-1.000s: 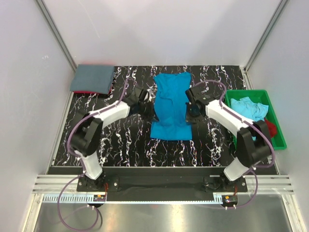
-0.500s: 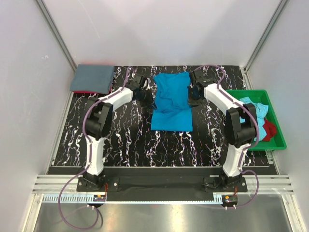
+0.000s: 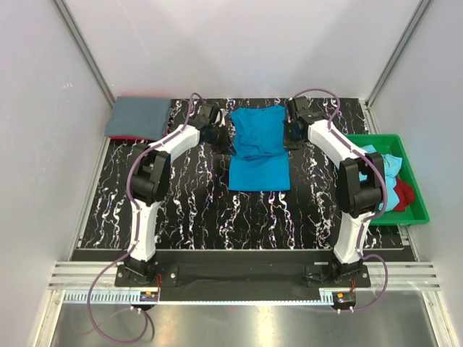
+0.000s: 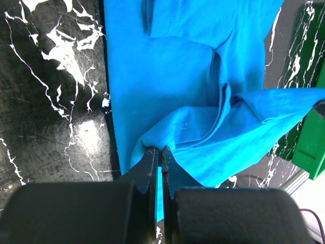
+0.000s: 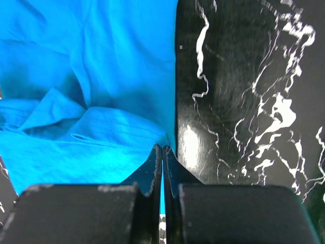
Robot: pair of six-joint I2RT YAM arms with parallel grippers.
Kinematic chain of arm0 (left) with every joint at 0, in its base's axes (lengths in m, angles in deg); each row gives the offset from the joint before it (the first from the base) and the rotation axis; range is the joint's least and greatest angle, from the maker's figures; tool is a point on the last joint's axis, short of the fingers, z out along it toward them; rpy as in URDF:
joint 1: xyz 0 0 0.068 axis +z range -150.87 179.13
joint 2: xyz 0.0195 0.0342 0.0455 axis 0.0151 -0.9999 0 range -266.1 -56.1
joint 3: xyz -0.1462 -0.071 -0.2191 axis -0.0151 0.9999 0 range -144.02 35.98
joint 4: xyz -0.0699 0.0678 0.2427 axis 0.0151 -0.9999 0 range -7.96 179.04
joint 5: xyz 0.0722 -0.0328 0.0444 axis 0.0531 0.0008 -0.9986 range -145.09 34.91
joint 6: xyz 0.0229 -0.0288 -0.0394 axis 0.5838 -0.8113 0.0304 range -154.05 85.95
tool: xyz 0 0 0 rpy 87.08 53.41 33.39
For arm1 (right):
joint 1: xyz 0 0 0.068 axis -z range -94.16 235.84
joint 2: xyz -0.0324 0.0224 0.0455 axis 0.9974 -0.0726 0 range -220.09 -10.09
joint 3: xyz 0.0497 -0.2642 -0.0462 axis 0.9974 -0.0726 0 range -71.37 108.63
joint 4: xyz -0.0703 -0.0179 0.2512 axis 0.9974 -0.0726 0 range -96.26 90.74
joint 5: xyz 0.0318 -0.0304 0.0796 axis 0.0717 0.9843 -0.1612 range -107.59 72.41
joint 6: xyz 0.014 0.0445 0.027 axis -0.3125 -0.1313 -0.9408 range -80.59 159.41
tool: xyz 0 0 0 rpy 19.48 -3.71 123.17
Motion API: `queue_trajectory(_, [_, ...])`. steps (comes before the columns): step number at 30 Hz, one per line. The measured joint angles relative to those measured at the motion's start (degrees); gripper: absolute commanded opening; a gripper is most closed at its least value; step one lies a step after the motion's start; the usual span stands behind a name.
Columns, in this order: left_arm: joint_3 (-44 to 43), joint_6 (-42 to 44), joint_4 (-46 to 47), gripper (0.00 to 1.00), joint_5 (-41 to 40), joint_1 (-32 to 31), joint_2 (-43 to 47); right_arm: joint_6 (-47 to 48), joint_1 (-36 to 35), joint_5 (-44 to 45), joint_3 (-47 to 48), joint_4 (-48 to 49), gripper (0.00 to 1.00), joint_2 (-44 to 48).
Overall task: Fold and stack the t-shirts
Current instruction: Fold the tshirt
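Pinching the left edge of the bright blue t-shirt (image 3: 259,144), the left claw (image 4: 160,149) is squeezed tight on a fold of the cloth. The right claw (image 5: 162,148) is squeezed tight too, on the shirt's right edge. The blue shirt lies in the middle of the black surface (image 3: 188,210) with white squiggles, toward the back, between the two claws. The cloth near the claws is bunched in folds, and the bottom part lies flat toward the arms. A grey-blue t-shirt (image 3: 139,118) sits folded in the back left corner, with a bit of red cloth (image 3: 126,137) peeking out under it. On the right stands a green tray (image 3: 369,139). Inside it lie a crumpled light aqua t-shirt (image 3: 380,163) and a red t-shirt (image 3: 405,194).
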Motion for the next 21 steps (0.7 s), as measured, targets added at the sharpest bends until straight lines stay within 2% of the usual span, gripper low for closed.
queue_trajectory(7, [-2.95,-0.92,0.0,0.0,0.02,1.09,-1.75,0.83,1.01,-0.31,2.34,1.22,0.0,-1.92])
queue_trajectory(10, [-4.22,-1.31,-0.07,0.08,0.07,1.68,-2.82,1.2,1.49,-1.14,2.56,2.16,0.01,-3.26])
queue_trajectory(12, [-5.35,-1.49,0.02,0.11,0.13,1.99,-4.02,1.53,1.7,-1.4,2.82,2.62,0.06,-4.46])
queue_trajectory(13, [-5.97,-1.51,-0.02,0.18,0.26,2.14,-4.7,1.7,1.81,-1.42,3.13,2.86,0.1,-5.05])
queue_trajectory(14, [-6.45,-1.46,0.0,0.21,0.39,2.25,-5.31,1.86,1.86,-1.44,3.65,2.95,0.19,-5.75])
queue_trajectory(17, [-8.92,-1.7,-0.46,0.22,1.2,2.78,-7.34,2.71,2.01,-1.36,6.69,3.02,0.25,-7.78])
queue_trajectory(18, [-10.4,-1.7,-0.72,0.23,1.9,3.04,-8.15,3.02,2.03,-1.36,7.93,2.95,0.4,-8.35])
queue_trajectory(19, [-12.11,-1.73,-0.66,0.27,2.69,3.45,-8.92,3.34,2.08,-1.38,9.53,3.21,0.47,-8.83])
queue_trajectory(21, [-13.84,-1.38,-0.52,0.35,3.32,4.24,-9.25,4.33,2.16,-1.4,11.93,3.72,0.51,-9.09])
